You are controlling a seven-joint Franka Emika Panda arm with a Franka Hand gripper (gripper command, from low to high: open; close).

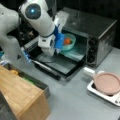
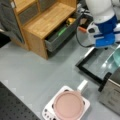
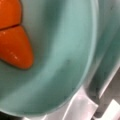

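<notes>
Wrist view fills with the teal bowl (image 3: 62,62), an orange carrot-like piece (image 3: 13,42) at its 9 o'clock, and the gripper's metal fingers (image 3: 80,107) showing at the rim at 5 o'clock; whether the pincer is clenched on that rim cannot be determined. In a front view the bowl (image 1: 70,42) sits inside the toaster oven (image 1: 100,37) above its lowered door (image 1: 60,63), gripper (image 1: 58,42) at its 9 o'clock. Risk: a tilted bowl could spill its contents, or the arm could strike the door; a grey table (image 1: 75,100) carries a pink pan (image 1: 108,83) and wooden cabinet (image 1: 20,92).
</notes>
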